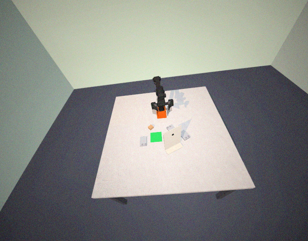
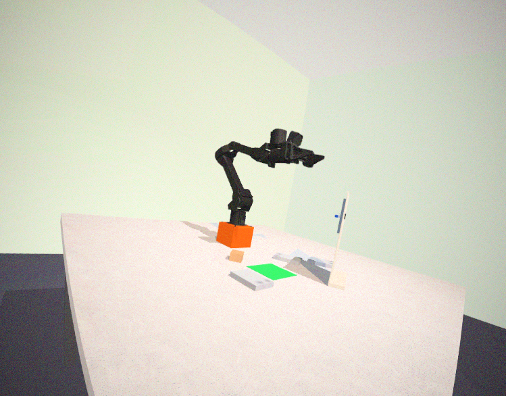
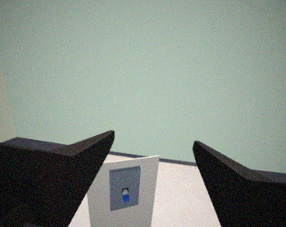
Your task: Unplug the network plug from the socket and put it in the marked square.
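While the pincer (image 1: 162, 103) (image 2: 319, 158) (image 3: 153, 139) hangs spread with nothing between, the plug (image 2: 337, 216) (image 3: 126, 197) sits in the panel's (image 1: 171, 140) (image 2: 336, 251) (image 3: 148, 194) socket, ahead and lower, toward six o'clock in wrist view; it sticks out toward the arm (image 1: 160, 90) (image 2: 232, 174).

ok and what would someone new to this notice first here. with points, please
Probably the green square (image 1: 156, 137) (image 2: 271, 271), flat on the pale table (image 1: 138, 170) (image 2: 193, 323), and the orange block (image 1: 161, 114) (image 2: 234, 234) under the black arm (image 1: 160, 90) (image 2: 232, 172). Next, perhaps, the upright panel (image 1: 171, 138) (image 2: 337, 246) (image 3: 99, 194), with the small blue plug (image 2: 337, 216) (image 3: 126, 197) sticking out of its face, below the open hand (image 2: 319, 159) (image 3: 153, 139).
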{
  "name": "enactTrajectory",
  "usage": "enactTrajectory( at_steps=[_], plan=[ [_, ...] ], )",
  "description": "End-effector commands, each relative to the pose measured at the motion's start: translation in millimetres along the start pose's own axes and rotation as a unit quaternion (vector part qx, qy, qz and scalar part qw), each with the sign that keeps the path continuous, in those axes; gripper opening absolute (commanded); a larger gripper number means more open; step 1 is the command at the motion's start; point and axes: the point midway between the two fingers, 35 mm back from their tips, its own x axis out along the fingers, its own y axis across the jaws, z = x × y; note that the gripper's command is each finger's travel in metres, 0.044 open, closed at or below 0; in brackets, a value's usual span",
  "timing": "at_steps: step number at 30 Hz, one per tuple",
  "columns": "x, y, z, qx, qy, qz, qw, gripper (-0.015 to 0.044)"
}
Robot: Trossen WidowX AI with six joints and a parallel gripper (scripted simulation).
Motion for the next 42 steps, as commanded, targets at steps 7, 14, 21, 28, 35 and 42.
enactTrajectory(
  at_steps=[7, 14, 21, 28, 35, 42],
  plan=[
    [16, -1, -23, 0.084, 0.01, 0.034, 0.996, 0.0216],
    [29, -5, -54, 0.191, 0.031, 0.075, 0.978, 0.0156],
    [33, -10, -85, 0.296, 0.061, 0.111, 0.947, 0.0156],
    [29, -16, -116, 0.398, 0.098, 0.142, 0.901, 0.0156],
    [17, -20, -144, 0.494, 0.141, 0.166, 0.842, 0.0156],
    [-1, -23, -169, 0.582, 0.189, 0.182, 0.769, 0.0156]
  ],
)
